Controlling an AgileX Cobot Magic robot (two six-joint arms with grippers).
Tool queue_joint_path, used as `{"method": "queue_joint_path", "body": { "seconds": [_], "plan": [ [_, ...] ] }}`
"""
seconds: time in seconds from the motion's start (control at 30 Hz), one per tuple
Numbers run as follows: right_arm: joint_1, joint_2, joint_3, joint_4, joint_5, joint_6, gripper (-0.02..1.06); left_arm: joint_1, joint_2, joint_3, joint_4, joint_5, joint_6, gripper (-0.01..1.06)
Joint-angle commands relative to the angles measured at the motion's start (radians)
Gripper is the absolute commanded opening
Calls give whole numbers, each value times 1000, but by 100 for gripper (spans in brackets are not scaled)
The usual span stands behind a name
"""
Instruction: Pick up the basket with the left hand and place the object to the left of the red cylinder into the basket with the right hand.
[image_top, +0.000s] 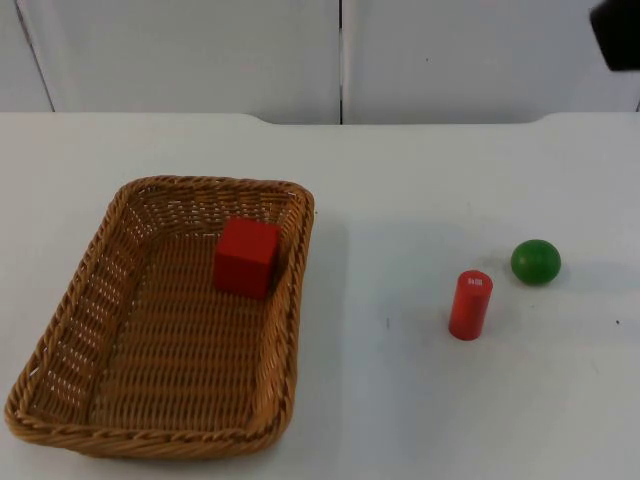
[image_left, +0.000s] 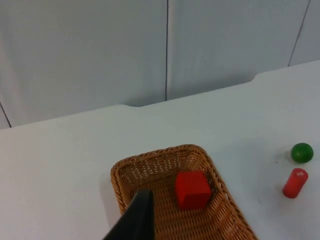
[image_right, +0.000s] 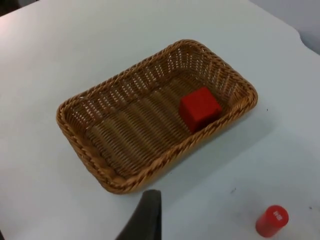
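One cube (image_top: 246, 257) already in basket (image_top: 80, 300), frame left; cylinder (image_top: 470, 305) and ball (image_top: 535, 261) on bench (image_top: 400, 400) right. Basket unlifted. Both grippers' state: cannot tell.

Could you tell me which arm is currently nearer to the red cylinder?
Right, as far as can be judged. The right arm is up at the table's far right corner, beyond the red cylinder and the green ball. The left gripper is out of the top camera's view.
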Motion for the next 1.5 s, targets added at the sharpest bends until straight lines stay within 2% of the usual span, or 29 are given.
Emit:
{"method": "queue_joint_path", "body": {
  "seconds": [0.0, 0.3, 0.7, 0.9, 1.07, 1.37, 1.47],
  "plan": [
    [-3, -39, 35, 6, -7, 0, 87, -6, -37, 5, -5, 15, -16, 105],
    [-3, -114, 88, 6, -25, 0, 87, -6, -96, 15, -5, 54, -19, 105],
    [-3, -243, 175, 4, -37, 0, 87, -6, -165, 162, 68, 53, -76, 105],
    [-3, -327, 234, 0, -30, 6, 87, -6, -225, 176, 209, 59, -201, 105],
    [-3, -414, 271, 0, -24, 19, 87, -6, -281, 212, 227, 57, -236, 105],
    [-3, -568, 280, -24, 68, 22, 87, -6, -350, 330, 289, 61, -303, 105],
    [-3, -625, 280, -75, 118, 78, 87, -4, -374, 330, 295, 61, -307, 105]
  ]
}}
